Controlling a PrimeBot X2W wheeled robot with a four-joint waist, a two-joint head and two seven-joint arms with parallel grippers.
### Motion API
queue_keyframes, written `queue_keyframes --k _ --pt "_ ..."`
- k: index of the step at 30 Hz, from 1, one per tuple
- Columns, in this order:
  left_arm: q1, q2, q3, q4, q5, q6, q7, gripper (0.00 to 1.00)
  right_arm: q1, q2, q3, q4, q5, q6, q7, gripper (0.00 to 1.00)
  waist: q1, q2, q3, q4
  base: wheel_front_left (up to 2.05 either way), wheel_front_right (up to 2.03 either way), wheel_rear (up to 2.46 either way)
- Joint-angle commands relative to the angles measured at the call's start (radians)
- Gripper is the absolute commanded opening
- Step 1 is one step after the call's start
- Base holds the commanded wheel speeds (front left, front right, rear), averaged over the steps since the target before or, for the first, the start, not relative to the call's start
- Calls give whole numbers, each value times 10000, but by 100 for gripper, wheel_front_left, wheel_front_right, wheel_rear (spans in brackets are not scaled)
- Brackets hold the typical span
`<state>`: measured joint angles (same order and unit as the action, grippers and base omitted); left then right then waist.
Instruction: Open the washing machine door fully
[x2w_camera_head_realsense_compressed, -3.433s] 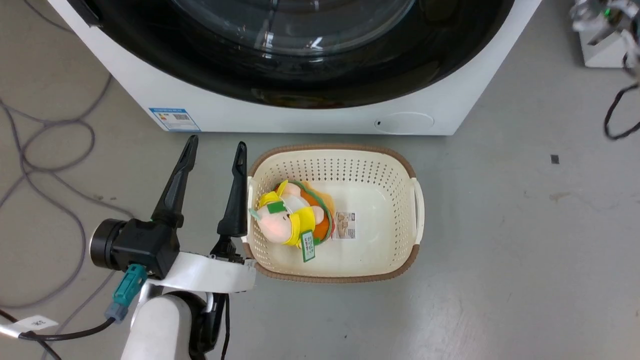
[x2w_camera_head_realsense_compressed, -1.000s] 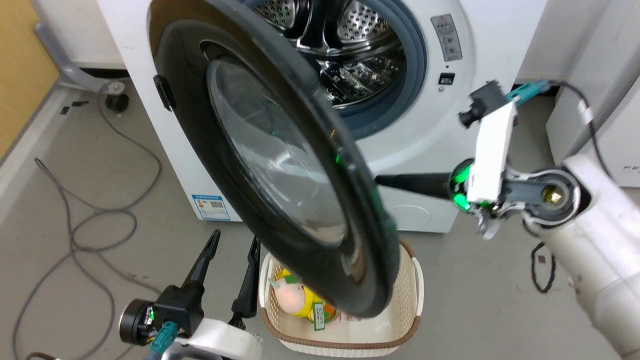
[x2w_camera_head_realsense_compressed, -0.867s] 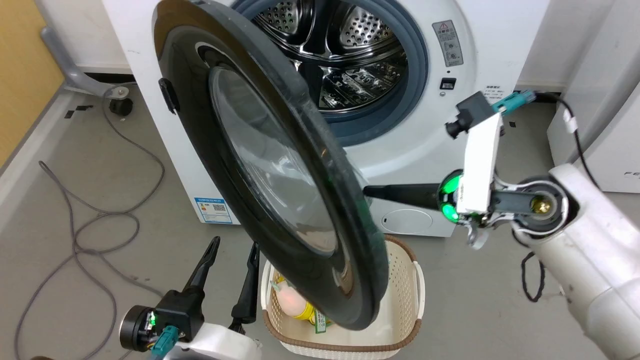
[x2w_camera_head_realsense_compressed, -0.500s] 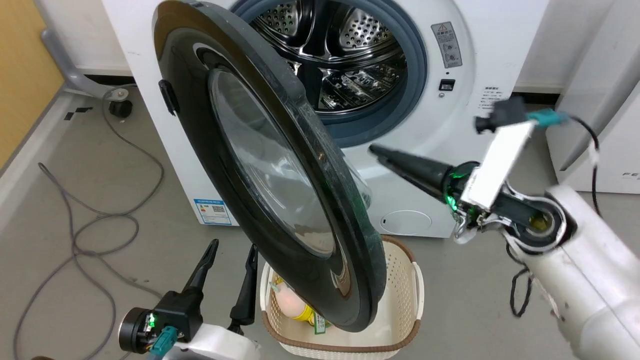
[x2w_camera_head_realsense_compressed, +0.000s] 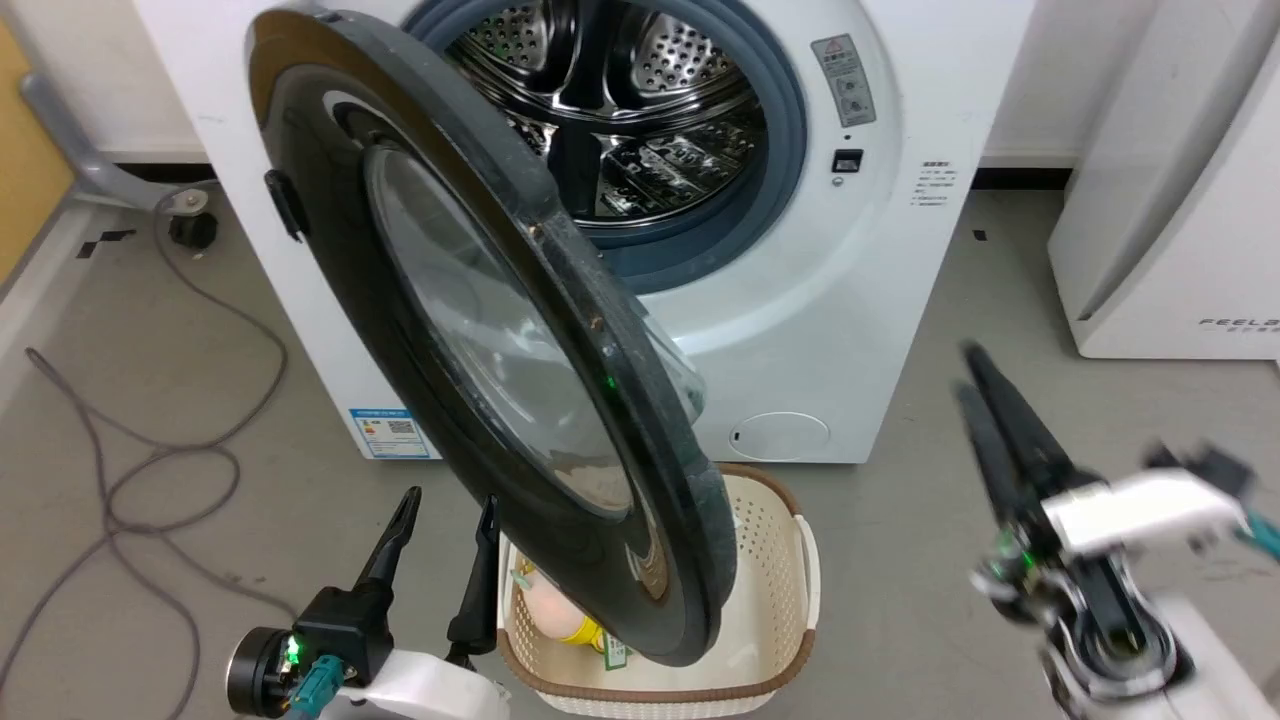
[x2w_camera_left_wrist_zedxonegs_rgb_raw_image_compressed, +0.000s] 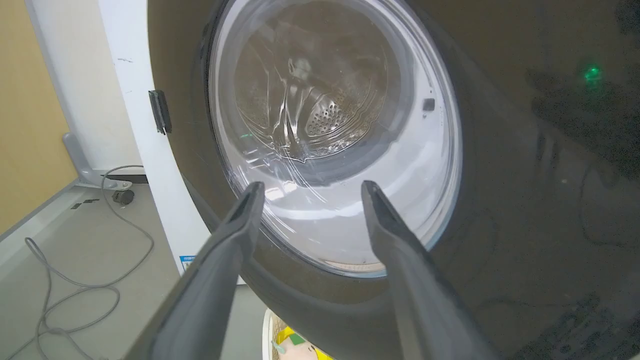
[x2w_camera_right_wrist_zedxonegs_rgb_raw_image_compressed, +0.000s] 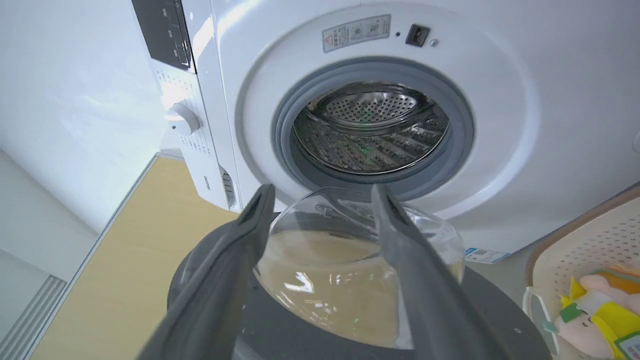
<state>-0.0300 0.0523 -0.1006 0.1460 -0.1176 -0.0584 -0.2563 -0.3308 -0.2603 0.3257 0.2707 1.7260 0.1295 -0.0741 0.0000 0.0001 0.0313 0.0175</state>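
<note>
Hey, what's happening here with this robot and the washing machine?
A two-armed robot is working on opening the washing machine door, which stands swung out partway, leaving the steel drum exposed. Neither gripper holds it: the right gripper hangs open off to the right, and the left gripper sits open low beside a laundry basket holding a plush toy.

The head view looks down from above and in front of the washing machine, with the swung-out washing machine door across the frame's middle and floor around it. The left wrist view sits low and very close to the door's glossy front, facing up into its glass. The right wrist view faces the drum from the door's other side (matte back at the frame's bottom). All three share the door.
</note>
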Motion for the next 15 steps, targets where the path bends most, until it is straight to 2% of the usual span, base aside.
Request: queue_keyframes --k 1,4,8,12,15 --pt "74 11 37 34 -52 63 -55 100 308 -44 -90 -114 -99 12 -226 100 0 -1 -5 -65 0 0 0" --pt "71 6 61 46 -84 105 -55 100 1110 -177 -291 -426 -504 12 -1076 100 0 -1 -22 -221 0 0 0" --pt "93 -1 92 70 -118 155 -55 100 1993 -231 -838 -863 -1065 12 -1698 100 0 -1 -69 -432 0 0 0" --pt "125 -6 105 70 -151 197 -55 100 2678 -168 -1666 -752 -2775 12 -1863 100 0 -1 -112 -580 0 0 0" --pt "156 -8 128 81 -168 210 -55 100 3027 267 -2720 -773 -4823 12 -1871 100 0 -1 -146 -659 0 0 0"
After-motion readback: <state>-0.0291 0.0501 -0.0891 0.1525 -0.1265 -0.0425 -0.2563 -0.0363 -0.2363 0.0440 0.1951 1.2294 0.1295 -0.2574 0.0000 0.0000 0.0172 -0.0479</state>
